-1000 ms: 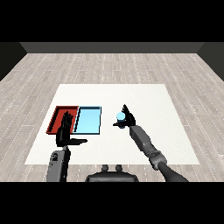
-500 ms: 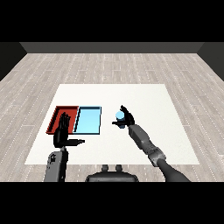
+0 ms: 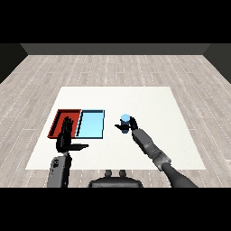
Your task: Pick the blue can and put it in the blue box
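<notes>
Two shallow trays sit side by side on the white rectangular table [image 3: 149, 99], toward its left half. The red rectangular tray [image 3: 61, 118] is on the outside, the light blue rectangular tray [image 3: 91, 125] right next to it, sharing a long edge. From where I stand both look like they've got nothing in them, just flat bottoms and low rims.

The small blue cylindrical can [image 3: 125, 120] isn't in either tray. It's just to the right of the light blue tray, a narrow strip of white table between them, and the black right hand [image 3: 131, 126] is right up against it with its fingers curled round it. Can looks upright, though I can't tell whether it's resting on the table or lifted a bit.

The black left hand [image 3: 66, 136] hangs over the near edge of the red tray, fingers straight up and spread, thumb poking out sideways to the right, holding nothing.

Room-wise: the far right of the table and the far strip behind the trays are bare white. The trays sit close to the left edge but well in from the far one, while the left hand is close to the near edge. Beyond the table it's grey wood-plank floor [image 3: 40, 76] all round.
</notes>
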{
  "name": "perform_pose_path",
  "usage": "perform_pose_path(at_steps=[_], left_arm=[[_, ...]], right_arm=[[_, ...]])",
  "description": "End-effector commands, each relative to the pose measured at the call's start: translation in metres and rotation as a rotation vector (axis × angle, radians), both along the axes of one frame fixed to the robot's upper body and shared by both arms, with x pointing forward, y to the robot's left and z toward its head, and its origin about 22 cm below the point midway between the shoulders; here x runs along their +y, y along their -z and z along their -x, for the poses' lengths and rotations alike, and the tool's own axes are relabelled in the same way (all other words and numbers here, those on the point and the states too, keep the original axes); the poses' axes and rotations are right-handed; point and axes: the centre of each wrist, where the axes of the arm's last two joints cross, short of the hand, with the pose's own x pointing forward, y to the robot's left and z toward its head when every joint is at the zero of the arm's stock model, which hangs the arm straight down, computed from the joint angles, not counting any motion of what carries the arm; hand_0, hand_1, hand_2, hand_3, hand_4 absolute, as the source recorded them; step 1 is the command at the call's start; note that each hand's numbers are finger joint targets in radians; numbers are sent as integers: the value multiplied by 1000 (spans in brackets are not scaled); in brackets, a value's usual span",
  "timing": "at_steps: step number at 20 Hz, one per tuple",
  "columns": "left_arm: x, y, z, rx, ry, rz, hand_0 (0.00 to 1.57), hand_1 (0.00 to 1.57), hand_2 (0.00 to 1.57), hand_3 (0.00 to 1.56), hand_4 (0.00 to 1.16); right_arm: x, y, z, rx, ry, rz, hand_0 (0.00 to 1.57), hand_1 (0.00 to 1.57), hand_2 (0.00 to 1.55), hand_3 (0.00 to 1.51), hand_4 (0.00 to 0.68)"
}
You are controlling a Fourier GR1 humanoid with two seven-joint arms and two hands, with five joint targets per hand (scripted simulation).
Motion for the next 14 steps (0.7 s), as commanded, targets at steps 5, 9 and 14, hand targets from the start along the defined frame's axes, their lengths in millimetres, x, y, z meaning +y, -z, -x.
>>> perform_pose_path(at_steps=[5, 9, 14], left_arm=[[-14, 16, -17, -4, 15, -17, 0, 0, 0, 0, 0], [-25, 6, -11, 6, 37, -22, 0, 0, 0, 0, 0], [-16, -2, -15, 29, 118, -24, 0, 0, 0, 0, 0]], right_arm=[[12, -20, -9, -37, -25, 16, 1478, 1478, 1487, 1429, 547], [2, -42, -18, -144, -82, -10, 1498, 1498, 1464, 1397, 553], [2, -51, -1, -213, -94, -6, 1534, 1534, 1478, 1407, 577]])
